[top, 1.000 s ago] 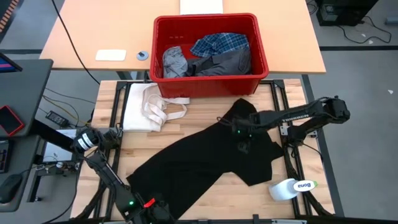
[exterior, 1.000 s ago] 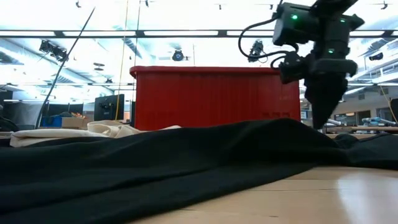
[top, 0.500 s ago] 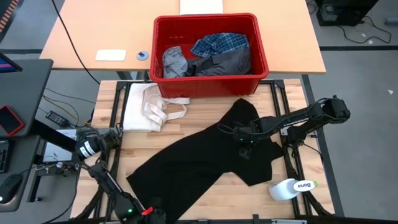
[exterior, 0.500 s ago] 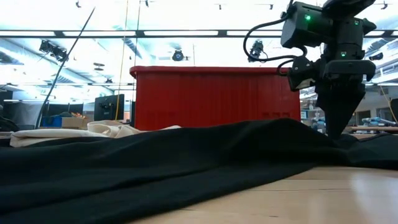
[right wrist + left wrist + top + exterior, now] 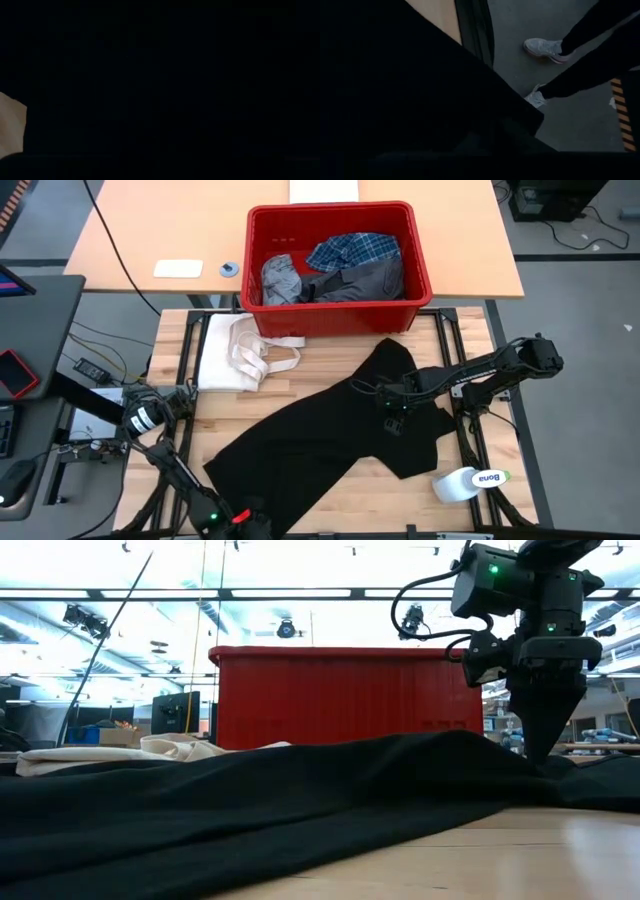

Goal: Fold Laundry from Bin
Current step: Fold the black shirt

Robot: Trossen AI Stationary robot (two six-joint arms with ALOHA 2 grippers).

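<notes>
A large black garment [image 5: 320,440] lies spread slantwise over the wooden table, from the near left toward the far right. My right gripper [image 5: 391,423] stands on its right part, pointing down, part open on the cloth. My left gripper [image 5: 243,523] is at the garment's near-left end by the table's near edge, shut. The red bin [image 5: 425,280] stands at the far edge. It holds a plaid shirt [image 5: 352,250], a light grey piece [image 5: 280,280] and a dark grey piece [image 5: 365,280]. My left gripper is shut at the garment's near-left end [image 5: 485,140], where the cloth reaches the table's near edge. It comes slanting down from the near left. Its fingers do not stand out from the black cloth, so the kind of hold stays hidden. The cloth lies on the table. My right gripper has the garment's right part [image 5: 545,762] under its part-open fingers, which come from above and point down [image 5: 545,740]. The black cloth hides how many layers it has. The garment lies slack on the table around the fingers.
A cream-white cloth with strap loops [image 5: 235,350] lies at the far left of the table. A white bottle sits near the right front corner. A person's legs and light shoes [image 5: 545,47] stand on the floor beyond the near edge.
My left gripper has sunk a little onto the garment's near-left end at the table's near edge. My right gripper has turned slightly and shifted a bit toward the near edge early on, then kept still. The garment lies as before.
</notes>
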